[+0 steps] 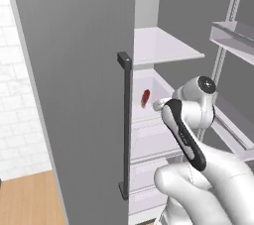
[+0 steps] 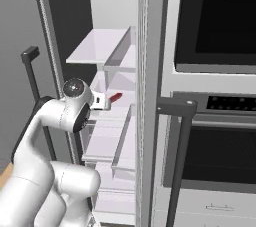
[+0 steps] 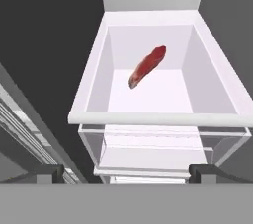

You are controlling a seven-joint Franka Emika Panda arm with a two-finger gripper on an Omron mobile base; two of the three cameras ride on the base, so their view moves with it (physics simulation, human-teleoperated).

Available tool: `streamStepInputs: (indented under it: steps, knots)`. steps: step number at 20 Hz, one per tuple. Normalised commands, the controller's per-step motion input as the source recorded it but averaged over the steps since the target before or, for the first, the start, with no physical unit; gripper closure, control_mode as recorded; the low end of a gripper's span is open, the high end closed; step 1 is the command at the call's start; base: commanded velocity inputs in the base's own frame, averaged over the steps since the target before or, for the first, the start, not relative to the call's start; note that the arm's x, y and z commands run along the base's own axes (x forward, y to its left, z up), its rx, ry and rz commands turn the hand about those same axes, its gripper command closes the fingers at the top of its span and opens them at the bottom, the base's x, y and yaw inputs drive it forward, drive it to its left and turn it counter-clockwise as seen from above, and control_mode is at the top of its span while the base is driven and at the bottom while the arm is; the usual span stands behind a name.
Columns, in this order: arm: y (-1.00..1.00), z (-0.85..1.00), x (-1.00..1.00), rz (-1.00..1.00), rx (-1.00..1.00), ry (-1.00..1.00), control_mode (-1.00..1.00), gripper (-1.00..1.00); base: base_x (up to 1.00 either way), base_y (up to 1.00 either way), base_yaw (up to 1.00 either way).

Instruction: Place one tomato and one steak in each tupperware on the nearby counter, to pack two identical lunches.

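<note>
Setting: kitchen fridge (image 2: 107, 31) standing open, its white shelves and drawers exposed, with a built-in oven (image 2: 215, 101) to its right in the right base view.
Hand: hand (image 3: 126, 171) fully spread, both dark fingertips (image 3: 49, 171) wide apart and holding nothing; it points into the fridge from in front of the drawer.
Steak: red steak (image 3: 147, 66) lies slantwise on the floor of the drawer, near the back wall, well clear of the fingertips; it also shows as a red slab in the left base view (image 1: 145, 98).
Drawer: white open-topped drawer (image 3: 148, 117) just beyond the hand, its front rim between the hand and the steak.
Arm: white arm (image 1: 191, 120) reaches in past the fridge's grey door (image 1: 74, 95) with its dark bar handle (image 1: 125, 125).
Floor: strip of light-brown wooden floor at the lower left of the left base view, beside the door.
</note>
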Motion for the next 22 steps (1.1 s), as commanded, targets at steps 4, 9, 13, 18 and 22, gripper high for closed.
streamStepInputs:
  steps: [4,9,13,18,22]
  knots:
    - [0.0,-0.25,0.67,0.01,0.0,0.0,-1.0,-1.0,0.0,0.0,0.0]
    - [0.0,-0.16,0.69,0.01,0.0,0.03,-1.0,-1.0,0.0,0.0,0.0]
    - [0.0,-0.08,0.68,0.0,0.01,0.11,-1.0,-1.0,0.0,0.0,0.0]
    - [0.0,-0.23,0.58,0.0,0.04,0.11,-1.0,-1.0,0.0,0.0,0.0]
    - [0.0,-0.33,0.52,0.0,0.02,0.04,-1.0,-1.0,0.0,0.0,0.0]
